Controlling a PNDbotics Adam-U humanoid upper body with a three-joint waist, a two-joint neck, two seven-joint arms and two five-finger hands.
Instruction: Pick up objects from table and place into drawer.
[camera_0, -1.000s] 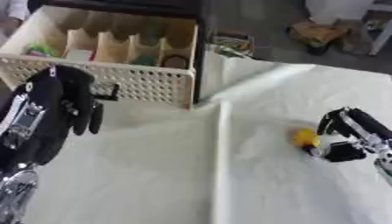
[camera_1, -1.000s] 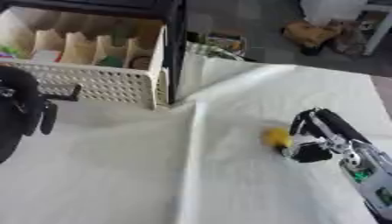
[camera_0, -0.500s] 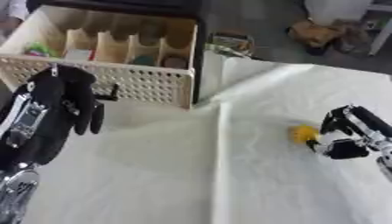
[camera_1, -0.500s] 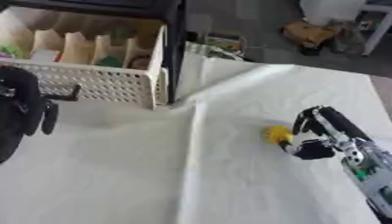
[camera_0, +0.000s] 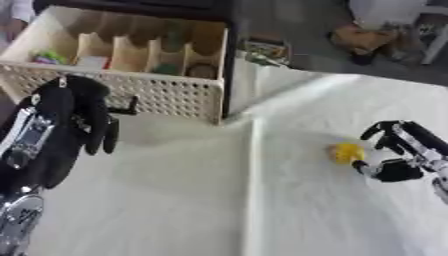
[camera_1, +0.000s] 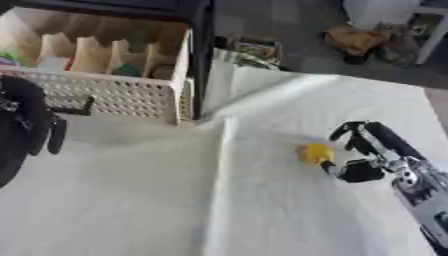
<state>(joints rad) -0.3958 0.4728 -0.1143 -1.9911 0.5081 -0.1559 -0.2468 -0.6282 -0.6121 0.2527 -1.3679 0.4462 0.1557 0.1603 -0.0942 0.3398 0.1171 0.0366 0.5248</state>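
A: The yellow object (camera_0: 346, 151) was a small, rounded lump, bright and matte, too blurred to name. It lay on the white cloth (camera_0: 219, 200) toward the right, well apart from the drawer (camera_0: 131, 65).

B: And the right hand (camera_1: 372, 155)?

A: It was black with silver joints and sat just beside the lump on its right. Its fingers (camera_1: 350, 131) were curled but spread apart, with the thumb low near the lump. They held nothing, and I could not tell whether the thumb touched the lump. The forearm was cut off at the right edge.

B: What was the cloth like?

A: It was soft and pale, covering the surface, with a long crease running from the drawer's corner down toward the near edge.

B: Describe the drawer.

A: It was a cream plastic box pulled out of a dark frame, with a front wall perforated in a grid of small holes. Upright dividers split the inside into narrow compartments. Small things sat in several of them, green, reddish and dark, none clear enough to identify. A black handle (camera_0: 129, 107) stuck out from the front.

B: And the left hand (camera_0: 66, 120)?

A: It was bulky and black with a silver plate along the wrist, and it hung in front of the drawer's left part, hiding some of the wall. Its fingers drooped downward, relaxed, with nothing in them.
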